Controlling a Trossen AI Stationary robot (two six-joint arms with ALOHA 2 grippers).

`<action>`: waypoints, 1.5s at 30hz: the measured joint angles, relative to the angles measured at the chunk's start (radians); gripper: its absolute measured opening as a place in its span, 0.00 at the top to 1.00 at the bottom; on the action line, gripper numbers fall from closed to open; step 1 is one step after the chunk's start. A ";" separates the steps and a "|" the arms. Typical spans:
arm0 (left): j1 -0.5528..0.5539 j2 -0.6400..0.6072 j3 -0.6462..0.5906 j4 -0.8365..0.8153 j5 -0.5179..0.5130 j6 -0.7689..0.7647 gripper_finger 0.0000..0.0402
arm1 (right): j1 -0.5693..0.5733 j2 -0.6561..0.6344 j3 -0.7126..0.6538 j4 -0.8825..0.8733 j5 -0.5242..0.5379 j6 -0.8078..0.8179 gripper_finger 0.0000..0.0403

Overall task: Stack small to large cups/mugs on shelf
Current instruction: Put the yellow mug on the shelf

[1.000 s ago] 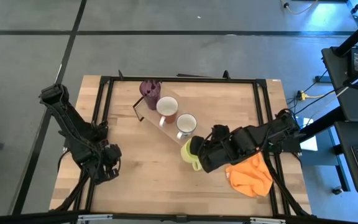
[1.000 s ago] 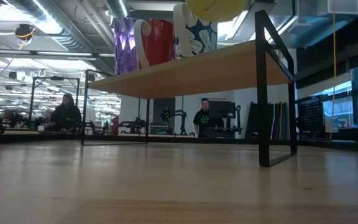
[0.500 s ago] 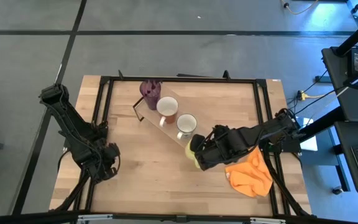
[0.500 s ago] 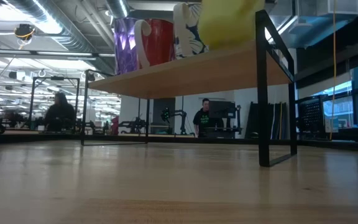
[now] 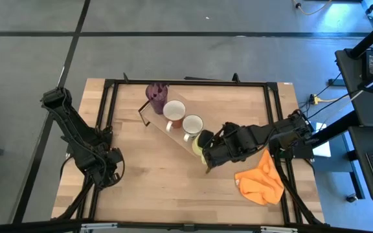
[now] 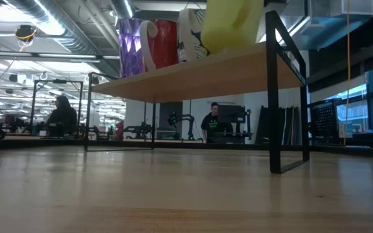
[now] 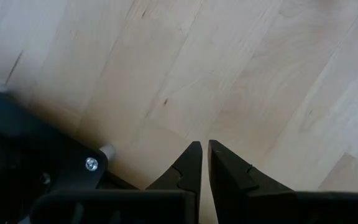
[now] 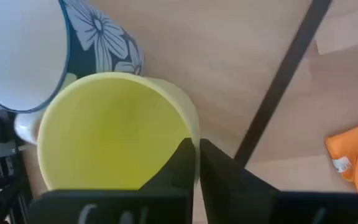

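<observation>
On the light-wood shelf (image 6: 199, 74) stand a dark purple tumbler (image 5: 156, 95), a brownish mug (image 5: 173, 111) and a dark blue flowered mug (image 5: 192, 125) in a row. Next to the flowered mug (image 8: 23, 56), at the shelf's end, is the yellow-green mug (image 8: 114, 130), with my right gripper (image 5: 207, 151) shut on it from above. In the low view the yellow-green mug (image 6: 232, 26) is slightly tilted, its base down at the shelf board. My left gripper (image 7: 204, 149) is shut and bare over the table's near left part (image 5: 112, 173). My right gripper holds the yellow-green mug by its rim wall (image 8: 190, 134), on the side away from the flowered mug. One finger is inside the mug and one outside. The fingers come from above, slanting down. The mug stays mouth up, a little tilted; whether its base rests on the shelf I cannot tell.
An orange cloth (image 5: 259, 181) lies on the table near its right edge, beside my right arm. The shelf's dark end bar (image 8: 284, 81) stands close to the yellow-green mug. A black metal frame (image 5: 186, 82) runs round the tabletop. People sit in the room beyond (image 6: 212, 120).
My right gripper has carried the yellow-green mug toward the table's far side and down. The mug, held above the shelf's end a second ago, has come down to the board right beside the flowered mug. The wrist has turned a little.
</observation>
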 joint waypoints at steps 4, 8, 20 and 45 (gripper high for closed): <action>0.000 0.000 0.000 -0.005 -0.001 0.001 0.94 | -0.012 -0.008 0.000 -0.003 -0.042 -0.022 0.96; 0.000 0.000 0.000 -0.016 -0.003 0.001 0.94 | -0.006 -0.008 0.000 -0.001 -0.062 -0.023 0.96; 0.000 0.000 0.000 -0.063 -0.007 0.001 0.94 | -0.008 -0.040 -0.080 0.000 -0.093 -0.032 0.96; 0.000 0.000 0.000 -0.062 -0.001 0.001 0.94 | -0.007 -0.041 -0.084 -0.002 -0.051 -0.068 0.78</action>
